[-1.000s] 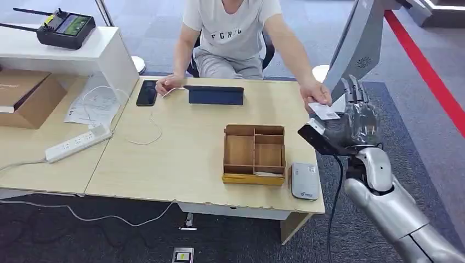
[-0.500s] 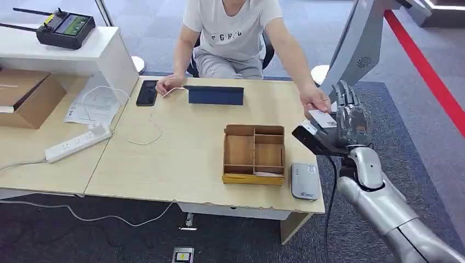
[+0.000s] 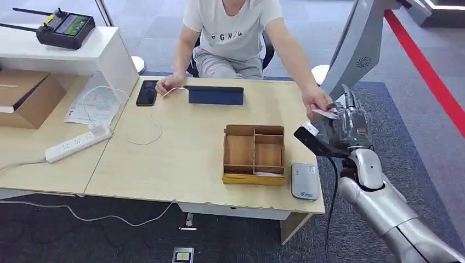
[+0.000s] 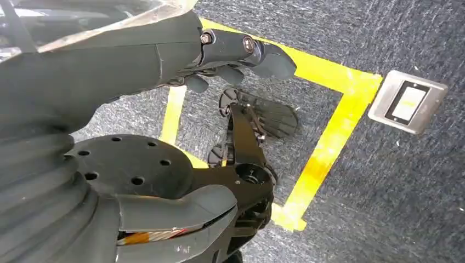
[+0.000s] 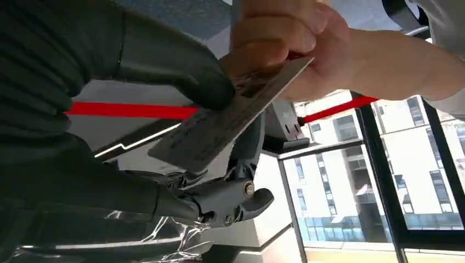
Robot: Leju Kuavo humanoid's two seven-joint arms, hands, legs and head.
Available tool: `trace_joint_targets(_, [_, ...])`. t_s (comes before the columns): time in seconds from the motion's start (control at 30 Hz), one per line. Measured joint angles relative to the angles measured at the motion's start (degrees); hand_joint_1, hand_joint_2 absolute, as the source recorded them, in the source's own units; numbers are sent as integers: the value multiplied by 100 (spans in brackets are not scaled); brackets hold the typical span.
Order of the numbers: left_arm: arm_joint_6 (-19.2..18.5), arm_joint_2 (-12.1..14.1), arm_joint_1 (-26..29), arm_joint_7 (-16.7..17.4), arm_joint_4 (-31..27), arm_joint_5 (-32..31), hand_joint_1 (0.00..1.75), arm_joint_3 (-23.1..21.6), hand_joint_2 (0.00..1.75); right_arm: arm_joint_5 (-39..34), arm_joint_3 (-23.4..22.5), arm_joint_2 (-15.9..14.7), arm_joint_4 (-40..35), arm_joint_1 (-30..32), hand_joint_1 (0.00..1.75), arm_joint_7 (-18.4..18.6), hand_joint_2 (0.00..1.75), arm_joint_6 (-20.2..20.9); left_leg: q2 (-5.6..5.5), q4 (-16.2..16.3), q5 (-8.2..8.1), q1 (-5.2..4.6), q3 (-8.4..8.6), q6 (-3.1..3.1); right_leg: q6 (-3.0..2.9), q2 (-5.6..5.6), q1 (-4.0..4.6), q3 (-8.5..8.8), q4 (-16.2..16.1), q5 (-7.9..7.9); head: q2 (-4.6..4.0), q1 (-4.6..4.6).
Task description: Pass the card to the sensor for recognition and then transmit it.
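Card was pinched between right hand thumb and fingers beyond table's right edge, also gripped by person's hand. Left hand was empty, fingers loosely curled above floor.

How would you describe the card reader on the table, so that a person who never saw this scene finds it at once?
Start at the light wooden table and find the wooden tray with compartments near its front edge. Just to the tray's right, at the table's front right corner, lies the card reader. It is a flat grey box with rounded corners, unlike the open brown tray beside it.
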Motion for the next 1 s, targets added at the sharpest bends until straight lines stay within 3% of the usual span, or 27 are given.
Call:
trace_joint_targets(0.53, [0, -7, 0, -22, 0, -9, 0, -9, 175, 144, 0, 11, -66, 68, 175, -9, 175, 20, 0, 1, 0, 0, 1, 0, 0, 0, 0, 1, 0, 0, 0, 0])
trace_joint_targets(1.0, [35, -39, 13, -39, 2, 33, 0, -9, 175, -302, 0, 179, -138, 863, 175, -299, 175, -122, 0, 0, 0, 1, -1, 0, 0, 0, 0, 0, 0, 0, 0, 0])
